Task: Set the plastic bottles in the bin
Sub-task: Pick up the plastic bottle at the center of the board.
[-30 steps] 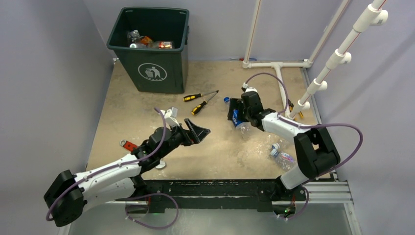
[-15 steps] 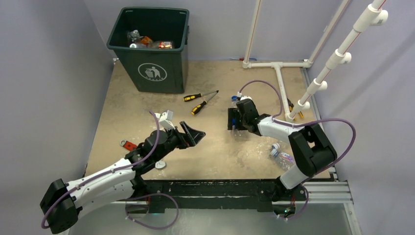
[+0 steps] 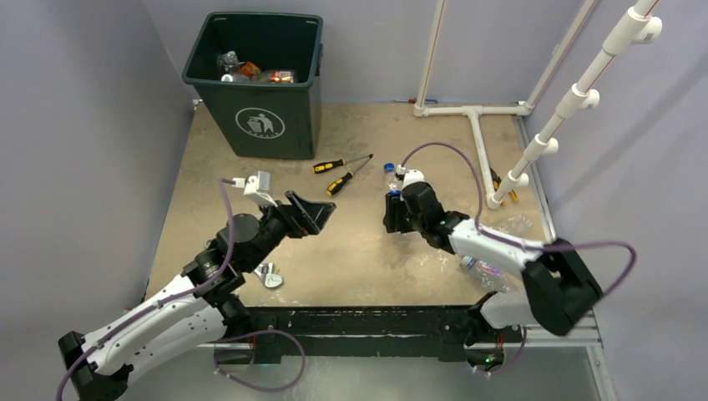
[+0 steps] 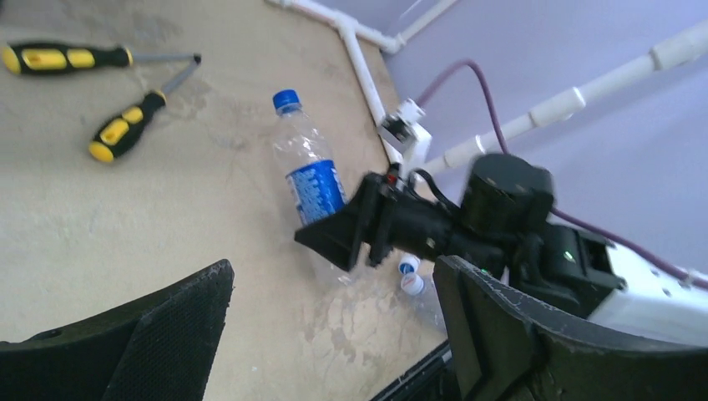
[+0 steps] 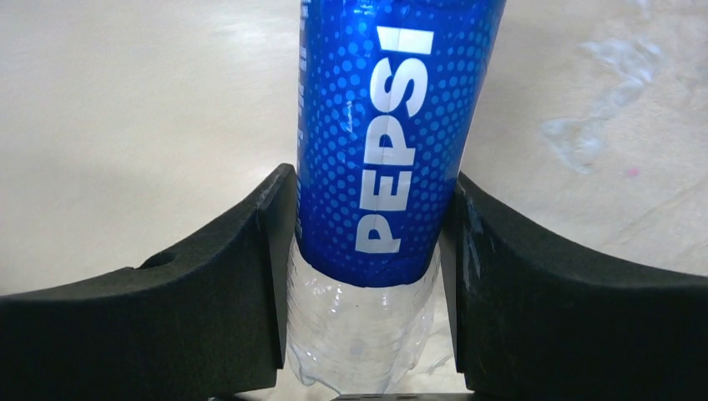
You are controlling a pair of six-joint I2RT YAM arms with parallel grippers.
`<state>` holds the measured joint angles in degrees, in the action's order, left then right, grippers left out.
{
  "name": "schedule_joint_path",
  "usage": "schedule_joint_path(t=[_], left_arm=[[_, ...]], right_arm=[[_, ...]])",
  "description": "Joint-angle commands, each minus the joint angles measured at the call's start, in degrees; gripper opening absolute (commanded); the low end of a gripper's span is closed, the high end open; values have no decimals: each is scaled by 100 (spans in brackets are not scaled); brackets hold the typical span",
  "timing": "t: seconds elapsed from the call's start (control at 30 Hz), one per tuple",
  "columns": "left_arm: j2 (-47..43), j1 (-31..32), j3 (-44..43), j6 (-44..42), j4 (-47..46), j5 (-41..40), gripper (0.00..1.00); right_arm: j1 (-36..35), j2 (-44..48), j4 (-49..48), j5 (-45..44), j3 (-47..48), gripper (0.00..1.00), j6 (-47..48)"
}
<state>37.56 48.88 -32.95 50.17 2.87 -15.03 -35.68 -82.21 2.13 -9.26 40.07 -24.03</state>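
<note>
bin (image 3: 294, 113) holding several bottles (image 3: 244, 72), right fingers (image 5: 209, 288) clamping Pepsi bottle (image 5: 384, 142)

The bin (image 3: 280, 125) stands at the far left corner of the worktop (image 3: 367, 251), its white logo facing the arms, with several plastic bottles (image 3: 250, 73) lying inside. Two screwdrivers (image 3: 342, 164) lie just in front of it, toward the middle. The right end effector (image 3: 396, 210) grips a blue-labelled bottle (image 3: 390, 178) near mid-worktop, cap end pointing away from the arms. The left end effector (image 3: 324, 219) hangs to its left, well apart, fingers spread. A loose bottle (image 3: 484, 269) lies beside the right arm near the front edge.
</note>
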Motion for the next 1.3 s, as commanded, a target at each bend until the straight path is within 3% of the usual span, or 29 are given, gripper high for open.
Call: schedule_joint_path(t=[0.0,0.17,0.37,0.7,0.97,1.27], left_arm=[[-272,25,-717,-888,310,-584,91],[-417,29,-1193,-1871,-149,-534,93],[-556,31,-1237,-2666,-1547,979,96],[826,25,-1971,-2613,-1732,3349,94],[1108,30,-2069,-2588,-2082,3415,93],[1426,26,-2181,-2080,-2860,3775,86]], right_arm=[[-738,1730,-747,266,-149,46,309],[-1473,3568,-1787,1214,-693,45,450],[-1525,4799,-3251,2655,-1572,44,5],[-1581,4670,-4675,3197,-2054,39,-304],[-1622,4526,-5113,3398,-2162,35,-306],[-1635,4512,-4997,3390,-2159,31,-153]])
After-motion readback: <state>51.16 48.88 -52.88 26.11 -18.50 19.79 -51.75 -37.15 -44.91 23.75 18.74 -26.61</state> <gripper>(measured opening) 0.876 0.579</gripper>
